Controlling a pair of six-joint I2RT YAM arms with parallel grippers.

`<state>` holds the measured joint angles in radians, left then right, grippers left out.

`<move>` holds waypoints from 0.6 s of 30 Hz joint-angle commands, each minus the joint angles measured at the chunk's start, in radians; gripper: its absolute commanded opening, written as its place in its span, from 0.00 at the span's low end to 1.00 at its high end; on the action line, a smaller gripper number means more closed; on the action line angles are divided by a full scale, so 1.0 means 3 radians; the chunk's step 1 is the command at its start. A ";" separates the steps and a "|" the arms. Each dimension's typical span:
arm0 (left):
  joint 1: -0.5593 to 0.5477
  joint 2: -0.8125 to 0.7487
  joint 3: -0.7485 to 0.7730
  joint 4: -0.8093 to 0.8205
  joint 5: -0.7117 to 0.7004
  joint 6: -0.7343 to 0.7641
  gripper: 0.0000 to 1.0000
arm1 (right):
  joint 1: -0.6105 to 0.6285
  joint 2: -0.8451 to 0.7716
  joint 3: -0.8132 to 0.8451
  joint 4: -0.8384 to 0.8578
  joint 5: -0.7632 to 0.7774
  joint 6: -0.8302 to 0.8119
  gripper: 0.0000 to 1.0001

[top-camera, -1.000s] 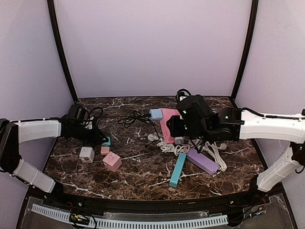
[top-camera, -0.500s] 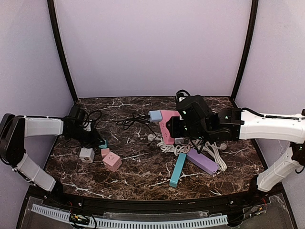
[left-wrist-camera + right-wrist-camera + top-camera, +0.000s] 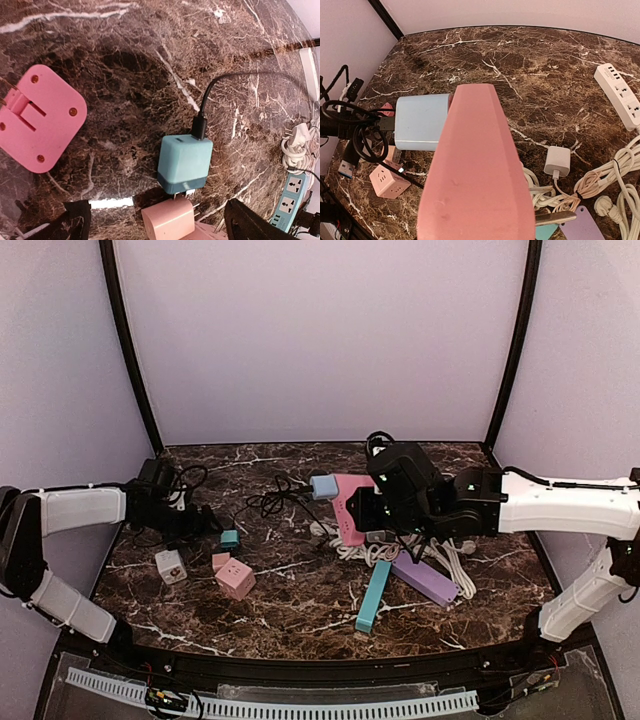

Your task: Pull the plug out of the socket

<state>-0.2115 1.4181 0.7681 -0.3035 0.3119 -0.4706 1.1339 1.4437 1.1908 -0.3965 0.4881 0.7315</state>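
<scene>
Released since a second ago, the teal plug (image 3: 230,537) lies free on the desk (image 3: 300,625), and the left claw (image 3: 195,523) has opened and drawn back to the plug's 9 o'clock. The white cube socket (image 3: 169,566) has shifted toward 9 o'clock and sits tilted.

From the left wrist, the claw's dark fingertips (image 3: 75,222) stand wide apart with nothing between them. The teal plug (image 3: 184,162) rests flat, a black cable (image 3: 210,100) running off at its 12 o'clock. A pale pink plug (image 3: 167,222) sits just beside its 6 o'clock end.

At the desk's 3 o'clock side, the right claw (image 3: 385,510) grips the pink power strip (image 3: 350,502). A light blue plug (image 3: 324,484) is seated at the strip's 10 o'clock end. From the right wrist it shows at the strip's 9 o'clock (image 3: 420,121).

A pink cube (image 3: 235,578) lies at the teal plug's 6 o'clock.
</scene>
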 commanded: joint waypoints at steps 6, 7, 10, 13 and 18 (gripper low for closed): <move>0.0014 -0.0927 -0.0035 -0.0091 0.0258 0.0099 0.94 | -0.0025 0.0033 0.0063 0.0372 -0.0068 -0.0054 0.00; 0.0012 -0.1072 -0.0050 -0.0034 0.0338 0.0080 0.94 | -0.0022 0.0050 0.0071 0.0382 -0.0086 -0.0062 0.00; -0.0019 -0.1343 -0.0161 0.0142 0.0716 -0.0103 0.94 | -0.0027 0.0101 0.0088 0.0417 -0.0121 -0.0073 0.00; -0.0179 -0.1553 -0.0201 0.0333 0.0901 -0.0260 0.94 | -0.0026 0.0134 0.0086 0.0503 -0.0209 -0.0109 0.00; -0.0623 -0.1562 -0.0027 0.0481 0.0820 -0.0393 0.94 | -0.0016 0.0146 0.0048 0.0735 -0.0451 -0.0387 0.00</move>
<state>-0.3168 0.9493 0.7322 -0.2146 0.5259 -0.5404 1.1324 1.4895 1.1908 -0.3283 0.4114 0.6819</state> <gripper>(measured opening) 0.937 0.279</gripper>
